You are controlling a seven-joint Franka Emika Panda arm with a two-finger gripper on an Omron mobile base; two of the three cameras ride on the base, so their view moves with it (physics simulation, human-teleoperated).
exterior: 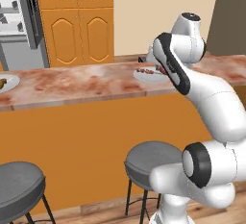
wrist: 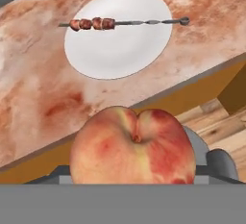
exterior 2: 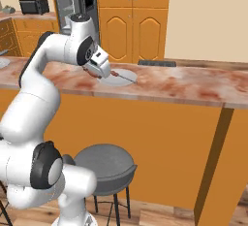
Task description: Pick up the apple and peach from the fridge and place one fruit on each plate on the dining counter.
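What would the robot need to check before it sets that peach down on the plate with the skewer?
1. Peach held in the gripper: ok, it sits between the fingers.
2. Target plate in sight on the dining counter: ok.
3. Room on the plate: ok, bare white below the kebab skewer, which lies across its far part.
4. Peach over the plate: not ok, it hangs short of it, near the counter's edge.
5. Other plate already has its fruit: cannot tell, something brownish lies there, cut off by the picture's edge.

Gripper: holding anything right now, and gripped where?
The gripper holds the peach, pinched across its sides, stem dimple facing the camera, short of the plate carrying a skewer.
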